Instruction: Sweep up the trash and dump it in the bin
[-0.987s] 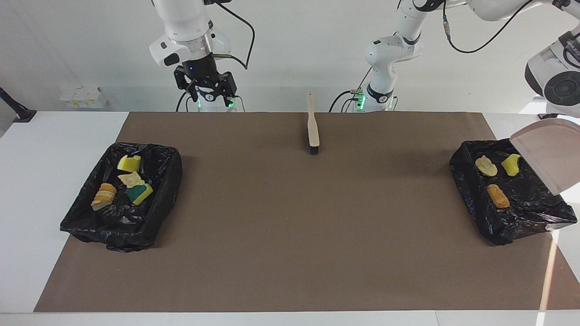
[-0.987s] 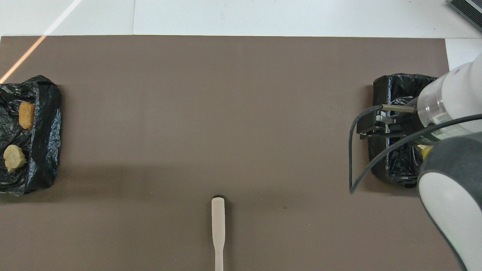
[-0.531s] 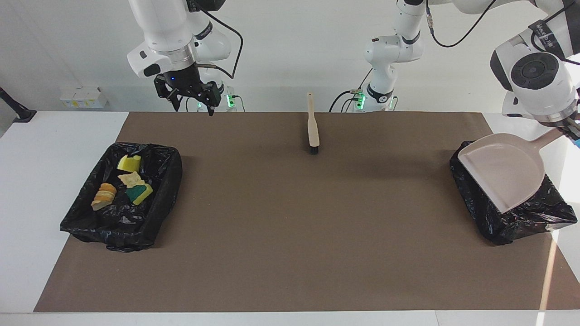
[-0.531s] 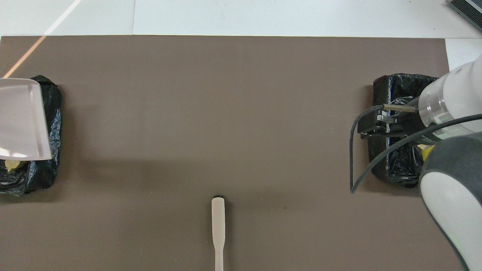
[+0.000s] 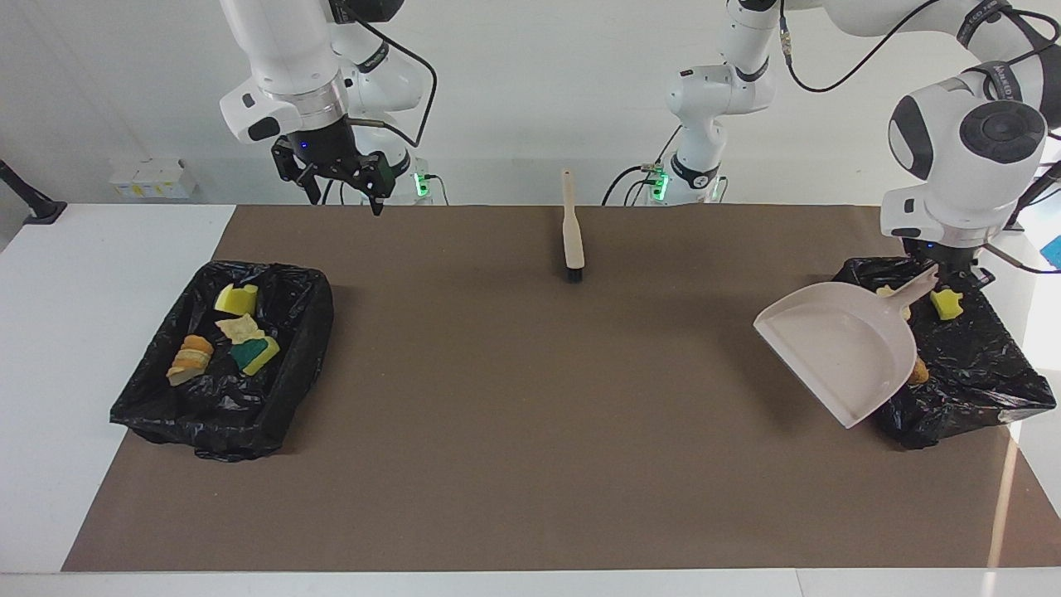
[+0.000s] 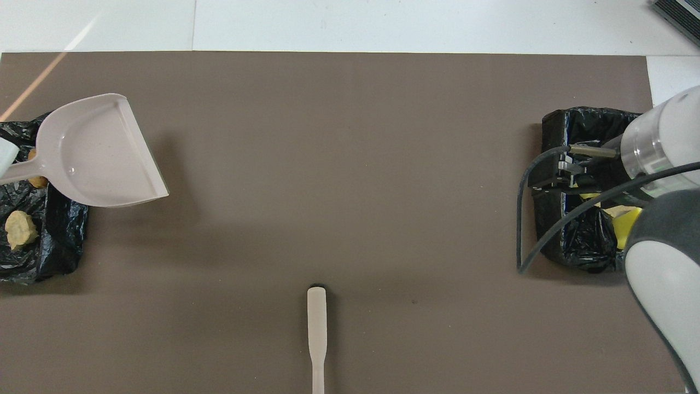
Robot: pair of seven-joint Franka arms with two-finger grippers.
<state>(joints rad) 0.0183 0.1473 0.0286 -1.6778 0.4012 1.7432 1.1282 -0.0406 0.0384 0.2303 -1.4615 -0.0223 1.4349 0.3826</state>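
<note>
On the brown mat (image 5: 530,431), no loose trash is visible in either view; sweeping appears complete.

1. Bins. 2 bins lined with black bags stand at the mat's ends. Bin at the right arm's end (image 5: 224,414), at 9 o'clock in the facing view, holds 4 pieces of trash (image 5: 236,332): yellow and green-backed sponge chunks, a pale lump and an orange-tan piece. Bin at the left arm's end (image 5: 970,406), at 3 o'clock in that view, shows a yellow chunk (image 5: 945,304), a pale lump partly hidden by the dustpan handle, and an orange-brown lump mostly hidden by the pan. The pieces I can count lie inside bags.

2. Dustpan (image 5: 833,348). Pale, empty, tilted, raised over the mat-side rim of the bin at the left arm's end. Left gripper (image 5: 941,269) is pinching its handle over that bin.

3. Brush (image 5: 571,228). Lies unheld on the mat at 12 o'clock in the facing view, near the robots' edge.

4. Right gripper (image 5: 336,178). Fingers spread, nothing held, raised over the bin at the right arm's end; this arm waits.

Judgement: dumping looks done. Remaining: setting the dustpan down.
</note>
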